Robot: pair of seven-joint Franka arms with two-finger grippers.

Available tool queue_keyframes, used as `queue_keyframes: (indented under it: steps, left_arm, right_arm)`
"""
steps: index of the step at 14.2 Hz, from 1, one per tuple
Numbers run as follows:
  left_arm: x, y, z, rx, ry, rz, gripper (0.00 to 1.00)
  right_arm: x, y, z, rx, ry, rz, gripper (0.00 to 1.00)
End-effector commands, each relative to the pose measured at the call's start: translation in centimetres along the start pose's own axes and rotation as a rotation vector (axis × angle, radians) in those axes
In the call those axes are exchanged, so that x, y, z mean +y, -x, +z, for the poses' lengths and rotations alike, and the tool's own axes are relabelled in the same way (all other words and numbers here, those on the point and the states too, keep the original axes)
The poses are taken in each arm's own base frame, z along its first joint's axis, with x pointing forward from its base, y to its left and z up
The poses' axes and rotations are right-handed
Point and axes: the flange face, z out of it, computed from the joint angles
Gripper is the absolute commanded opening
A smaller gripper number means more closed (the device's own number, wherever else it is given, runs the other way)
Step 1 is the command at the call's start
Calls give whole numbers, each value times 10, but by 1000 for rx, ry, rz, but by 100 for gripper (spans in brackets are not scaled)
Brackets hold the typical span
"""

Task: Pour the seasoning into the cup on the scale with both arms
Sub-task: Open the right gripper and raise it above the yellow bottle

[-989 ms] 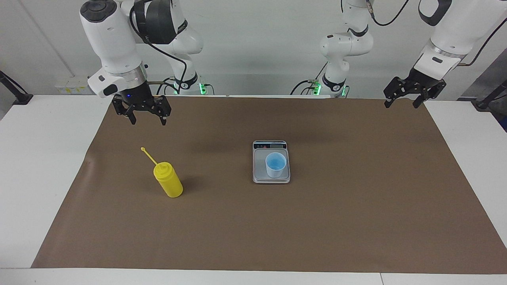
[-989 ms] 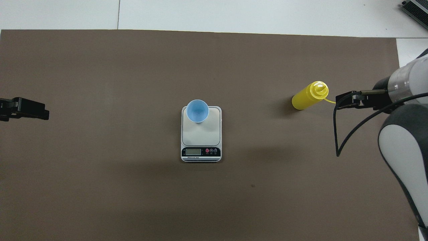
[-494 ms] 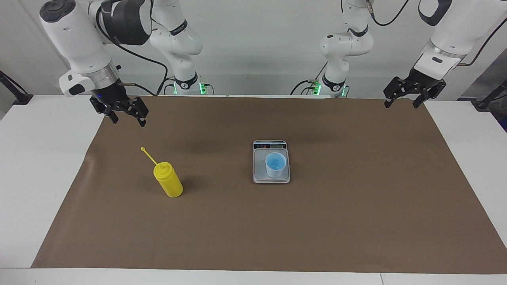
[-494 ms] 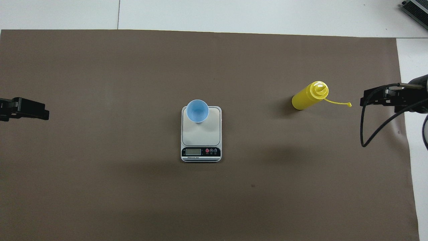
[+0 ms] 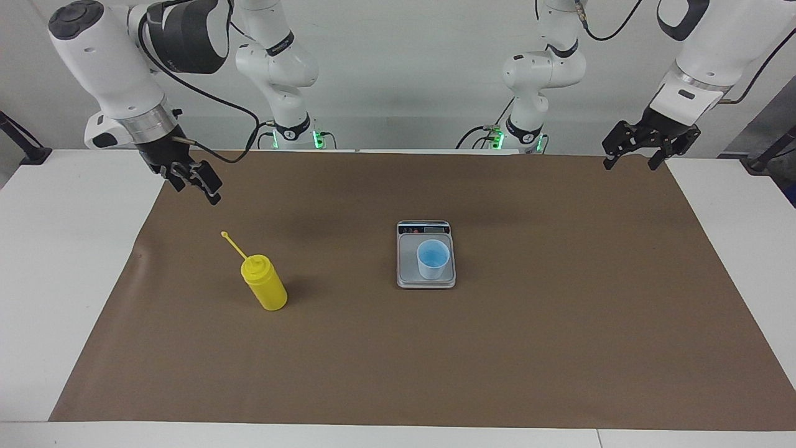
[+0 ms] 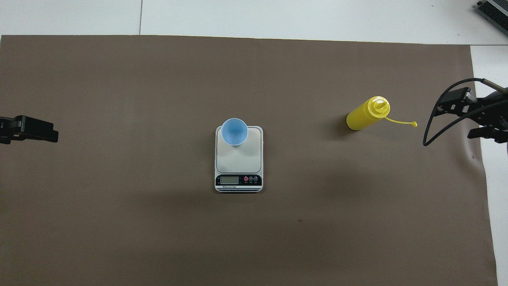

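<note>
The yellow seasoning bottle (image 5: 264,286) stands upright on the brown mat toward the right arm's end; it also shows in the overhead view (image 6: 365,115), its tether strap sticking out toward that end. The light blue cup (image 5: 432,258) stands on the scale (image 5: 407,274) at mid-table, on the platform's part farther from the robots (image 6: 234,132), (image 6: 238,159). My right gripper (image 5: 198,186) is open and empty, raised over the mat's edge beside the bottle, apart from it (image 6: 453,123). My left gripper (image 5: 629,167) is open and waits over the mat's other end (image 6: 51,133).
The brown mat (image 5: 559,348) covers most of the white table (image 5: 62,261). The scale's dark display strip (image 6: 238,180) faces the robots. A black cable (image 6: 432,127) loops from the right wrist.
The right gripper has swung away from over the mat near the bottle toward its end of the table and has turned at the wrist. The left arm, bottle, cup and scale have not moved.
</note>
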Motion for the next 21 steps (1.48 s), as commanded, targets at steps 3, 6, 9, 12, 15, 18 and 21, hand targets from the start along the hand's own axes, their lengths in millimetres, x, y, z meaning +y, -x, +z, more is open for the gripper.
queue_keyframes:
  steps: [3,6,9,12,15,18,21]
  left_arm:
    - [-3,7,-2,-8,-11,-11,100]
    - [-3,7,-2,-8,-11,-11,100]
    - [-3,7,-2,-8,-11,-11,100]
    - [-3,7,-2,-8,-11,-11,100]
    - [-3,7,-2,-8,-11,-11,100]
    - [-2,7,-2,-8,-11,-9,100]
    - [-3,7,-2,-8,-11,-11,100]
  right_arm:
    - [8,-57,20,-72,-94,201,100]
    - [23,-78,49,-122,-125,310,100]
    - [31,-97,71,-130,-134,369,100]
    - [46,-113,94,-186,-200,438,100]
    - [51,-122,126,-257,-235,504,100]
    - [48,-124,163,-366,-278,580,100]
    - [41,-114,187,-456,-293,652,100]
